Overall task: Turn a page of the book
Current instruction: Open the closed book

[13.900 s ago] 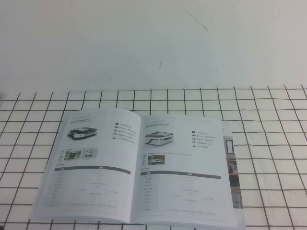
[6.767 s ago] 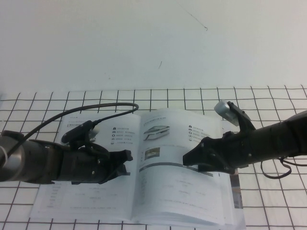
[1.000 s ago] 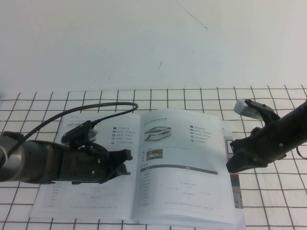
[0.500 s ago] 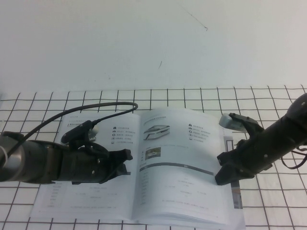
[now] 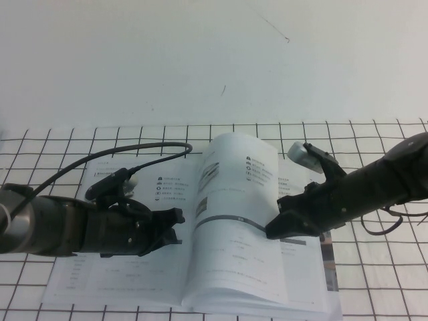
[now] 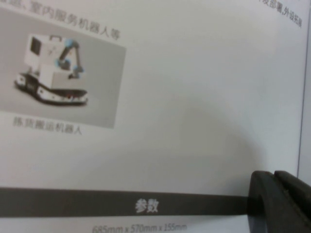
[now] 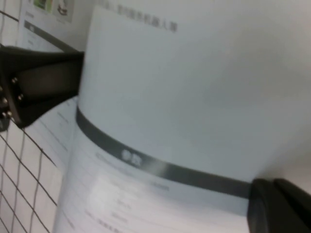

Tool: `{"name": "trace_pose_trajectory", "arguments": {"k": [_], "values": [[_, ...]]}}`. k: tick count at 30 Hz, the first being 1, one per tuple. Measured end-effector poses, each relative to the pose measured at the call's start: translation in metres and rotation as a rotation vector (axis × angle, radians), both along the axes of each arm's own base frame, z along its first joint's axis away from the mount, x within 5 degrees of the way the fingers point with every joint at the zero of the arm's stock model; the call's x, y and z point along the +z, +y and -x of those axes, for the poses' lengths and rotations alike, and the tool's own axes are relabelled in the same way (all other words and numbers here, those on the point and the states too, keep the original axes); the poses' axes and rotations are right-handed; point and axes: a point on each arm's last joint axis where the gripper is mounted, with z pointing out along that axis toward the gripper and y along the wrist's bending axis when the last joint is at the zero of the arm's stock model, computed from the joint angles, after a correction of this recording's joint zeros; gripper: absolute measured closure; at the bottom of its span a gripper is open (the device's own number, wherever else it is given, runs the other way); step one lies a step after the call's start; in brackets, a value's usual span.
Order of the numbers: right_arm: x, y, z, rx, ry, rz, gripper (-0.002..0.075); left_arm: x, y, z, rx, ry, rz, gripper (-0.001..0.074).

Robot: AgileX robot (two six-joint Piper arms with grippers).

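The book (image 5: pixel 120 281) lies open on the checked cloth. Its right-hand page (image 5: pixel 231 180) is lifted and curls up toward the spine, its dark grey bar showing. My right gripper (image 5: pixel 273 231) is shut, with its tip against the raised page's outer edge from the right. In the right wrist view the page (image 7: pixel 184 97) fills the picture and the right gripper (image 7: pixel 278 206) touches it by the grey bar. My left gripper (image 5: pixel 176 225) is shut and sits low over the left-hand page near the spine. It also shows in the left wrist view (image 6: pixel 278 204) on the page's grey bar (image 6: pixel 97 204).
A white cloth with a black grid (image 5: pixel 374 147) covers the table, with a plain white surface behind it. The left arm's black cable (image 5: pixel 160 148) loops over the book's far left corner. The remaining right-hand pages (image 5: pixel 309 267) lie flat under the right arm.
My right gripper has moved left from the book's right edge, and the right-hand page has risen from flat into a tall curl toward the spine. The left arm has moved down over the left-hand page.
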Motion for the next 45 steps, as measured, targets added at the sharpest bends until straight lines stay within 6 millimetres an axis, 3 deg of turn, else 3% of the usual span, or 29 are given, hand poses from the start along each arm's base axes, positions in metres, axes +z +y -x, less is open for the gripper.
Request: {"name": "trace_pose_trajectory", "arguments": {"k": [10, 19, 29, 32, 40, 45], "values": [[0.008, 0.007, -0.006, -0.044, -0.051, -0.104, 0.0725, 0.000, 0.000, 0.000, 0.002, 0.000, 0.001, 0.0738], [0.010, -0.029, 0.007, 0.056, 0.032, 0.218, 0.0725, 0.000, 0.000, 0.000, 0.002, 0.000, 0.001, 0.0738], [-0.006, -0.034, 0.008, 0.069, 0.103, 0.294, 0.0725, 0.000, 0.000, 0.000, 0.001, 0.000, 0.001, 0.0738], [-0.007, -0.031, 0.008, 0.066, 0.102, 0.270, 0.0725, 0.000, 0.000, 0.000, 0.001, 0.000, 0.001, 0.0738], [-0.008, 0.009, 0.010, 0.075, 0.021, 0.139, 0.0725, 0.000, 0.000, 0.000, 0.002, -0.001, -0.001, 0.0738], [-0.006, 0.018, 0.008, 0.060, -0.010, 0.062, 0.0725, 0.000, 0.000, 0.000, 0.002, -0.001, -0.001, 0.0738]]}}
